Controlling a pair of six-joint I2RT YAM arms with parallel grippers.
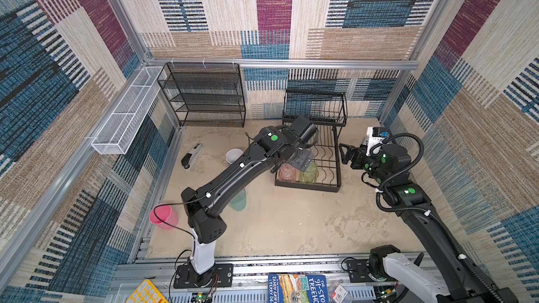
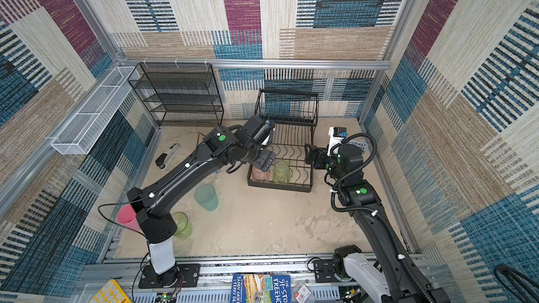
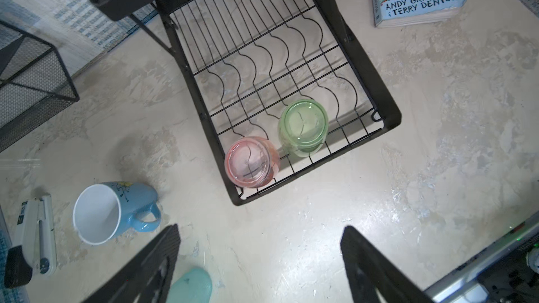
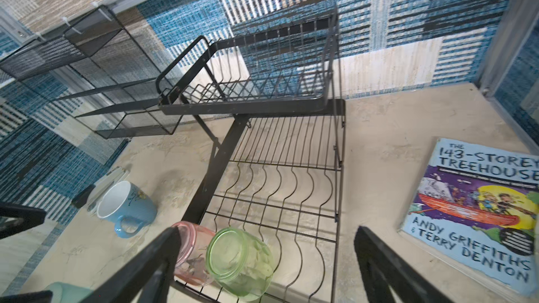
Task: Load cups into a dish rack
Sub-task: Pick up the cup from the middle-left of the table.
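Observation:
The black wire dish rack (image 1: 315, 106) stands at the back right. In its lower tray's front left corner a peach-pink tumbler (image 3: 250, 161) and a green tumbler (image 3: 303, 126) sit side by side. My left gripper (image 3: 260, 228) hovers open and empty above them. My right gripper (image 4: 266, 230) is open and empty just right of the rack (image 4: 242, 109). On the table are a light-blue mug (image 1: 233, 155), a teal tumbler (image 2: 206, 197), an opaque pink cup (image 1: 163, 217) and a second green tumbler (image 2: 181, 224), half hidden by the left arm.
A black mesh shelf unit (image 1: 204, 94) stands at the back left, with a long white mesh basket (image 1: 125, 112) on the left wall. A stapler (image 1: 191, 155) lies near the mug. A book (image 4: 478, 214) lies right of the rack.

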